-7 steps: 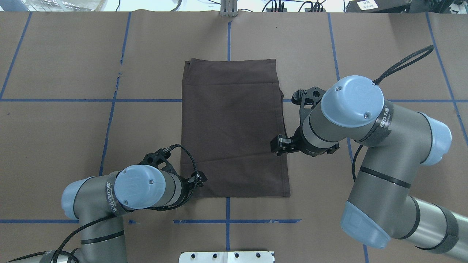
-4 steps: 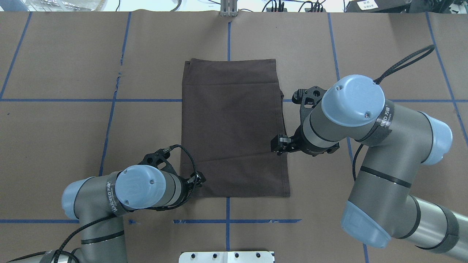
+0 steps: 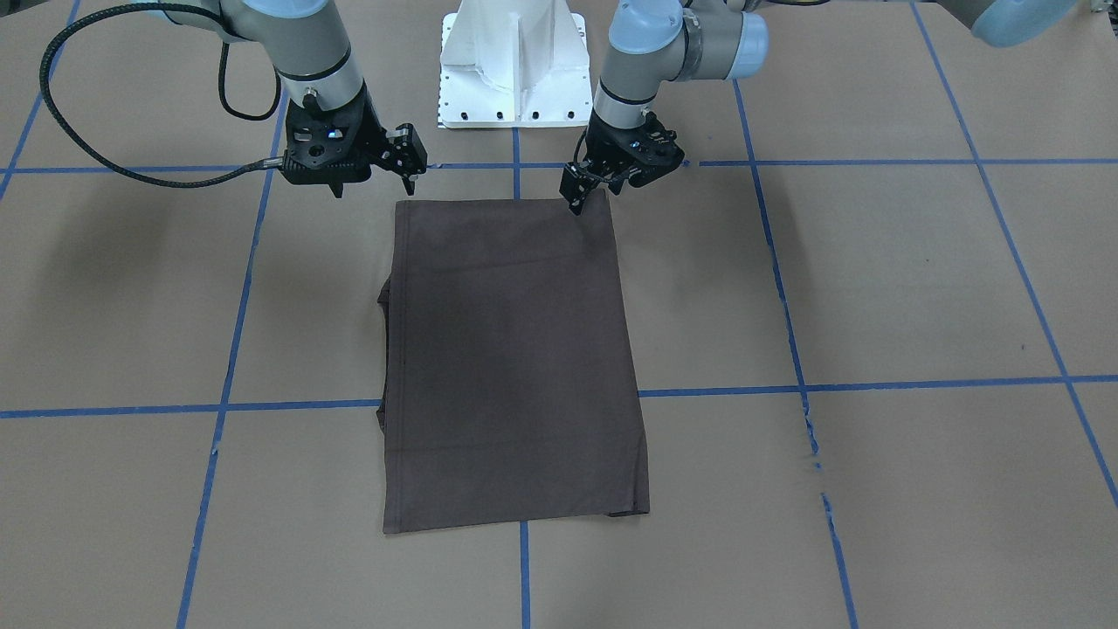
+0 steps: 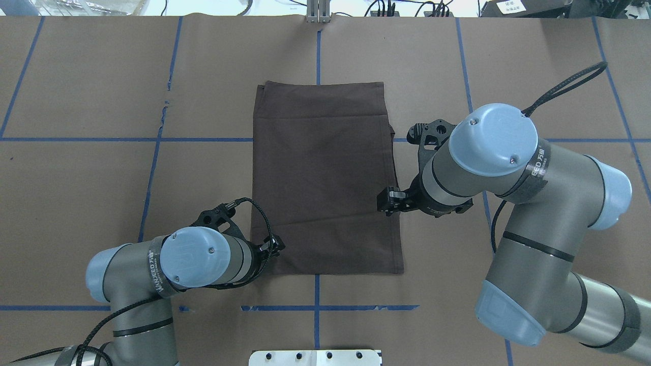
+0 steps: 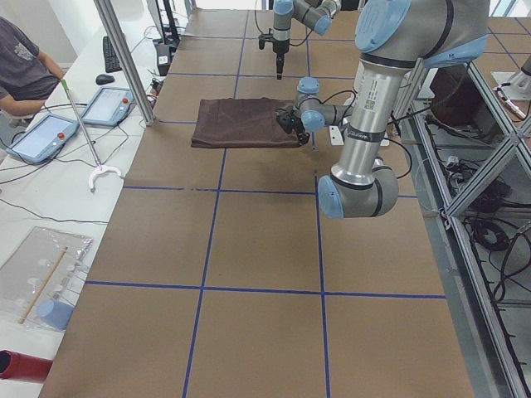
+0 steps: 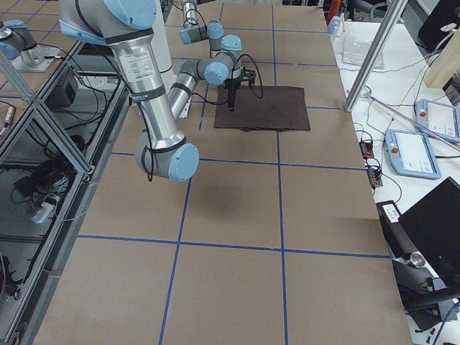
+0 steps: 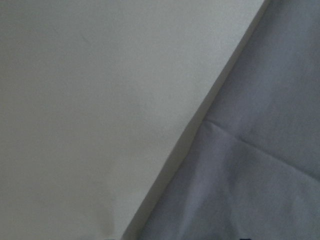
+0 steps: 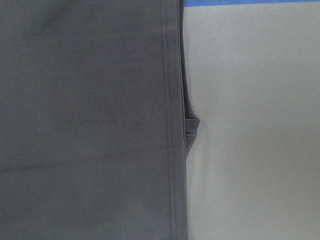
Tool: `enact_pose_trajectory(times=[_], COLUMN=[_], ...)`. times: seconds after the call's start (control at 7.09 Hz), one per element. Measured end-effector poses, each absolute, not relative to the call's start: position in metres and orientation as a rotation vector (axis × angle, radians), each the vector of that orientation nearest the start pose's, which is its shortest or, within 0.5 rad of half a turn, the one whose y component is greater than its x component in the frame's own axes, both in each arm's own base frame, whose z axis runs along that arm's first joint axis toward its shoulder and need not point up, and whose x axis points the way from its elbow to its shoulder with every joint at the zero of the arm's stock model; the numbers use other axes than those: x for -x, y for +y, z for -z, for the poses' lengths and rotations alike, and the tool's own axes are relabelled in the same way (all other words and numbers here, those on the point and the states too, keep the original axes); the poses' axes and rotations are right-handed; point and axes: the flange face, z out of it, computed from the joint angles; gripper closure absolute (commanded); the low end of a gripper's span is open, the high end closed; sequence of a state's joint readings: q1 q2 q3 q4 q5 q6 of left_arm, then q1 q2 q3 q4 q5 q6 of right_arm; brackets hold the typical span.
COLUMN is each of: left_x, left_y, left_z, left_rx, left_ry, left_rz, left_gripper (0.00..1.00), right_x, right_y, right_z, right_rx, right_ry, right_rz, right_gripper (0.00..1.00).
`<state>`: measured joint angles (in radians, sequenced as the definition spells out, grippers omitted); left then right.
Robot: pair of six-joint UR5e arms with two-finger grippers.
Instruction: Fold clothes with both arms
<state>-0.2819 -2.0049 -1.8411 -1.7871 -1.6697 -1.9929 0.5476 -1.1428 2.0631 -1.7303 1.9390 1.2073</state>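
The dark brown-grey T-shirt [image 4: 325,178] lies flat on the table, folded into a tall rectangle; collar, lettering and label are hidden. It also shows in the front view [image 3: 515,367]. My left gripper [image 4: 275,247] sits at the shirt's near left corner, low over the table, jaws wide open and empty [image 3: 578,194]. The left wrist view shows only the shirt's edge [image 7: 260,150] running diagonally over bare table. My right gripper [image 4: 387,201] hovers above the shirt's right edge, open and empty [image 3: 409,162]. The right wrist view looks down on the hemmed edge [image 8: 85,120].
A small fold of sleeve [image 4: 392,132] pokes out past the shirt's right edge. The white pedestal base [image 3: 515,70] stands at the robot's side of the table. Blue tape lines [image 4: 152,139] grid the brown table cover. An operator [image 5: 25,66] sits beyond the far end.
My left gripper has barely moved and is still at the shirt's corner. The right gripper and the shirt have hardly moved.
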Motion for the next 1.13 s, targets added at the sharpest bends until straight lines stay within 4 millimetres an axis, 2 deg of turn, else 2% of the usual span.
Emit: enact_pose_trajectory(times=[0.28, 0.56, 0.7, 0.85, 1.13], left_x=[-0.559, -0.5592, -0.559, -0.5589, -0.5585], left_y=[-0.291, -0.2916, -0.2917, -0.2917, -0.2914], left_z=[-0.2766, -0.2772, -0.2771, -0.277, -0.2785], left_rx=[0.157, 0.157, 0.157, 0.157, 0.157], left_ry=[0.923, 0.921, 0.921, 0.922, 0.919], left_rz=[0.609, 0.611, 0.611, 0.611, 0.61], left_gripper=[0.42, 0.7, 0.88, 0.97, 1.0], right_x=[0.4189, 0.4189, 0.4189, 0.419, 0.4189], right_y=[-0.3696, -0.3696, -0.3696, -0.3696, -0.3696], right_z=[-0.2361, -0.2357, -0.2356, -0.2356, -0.2361], right_rx=[-0.016, -0.016, -0.016, -0.016, -0.016], right_ry=[-0.828, -0.829, -0.829, -0.829, -0.828], right_rz=[-0.034, -0.033, -0.033, -0.033, -0.034], right_gripper=[0.0, 0.0, 0.0, 0.0, 0.0])
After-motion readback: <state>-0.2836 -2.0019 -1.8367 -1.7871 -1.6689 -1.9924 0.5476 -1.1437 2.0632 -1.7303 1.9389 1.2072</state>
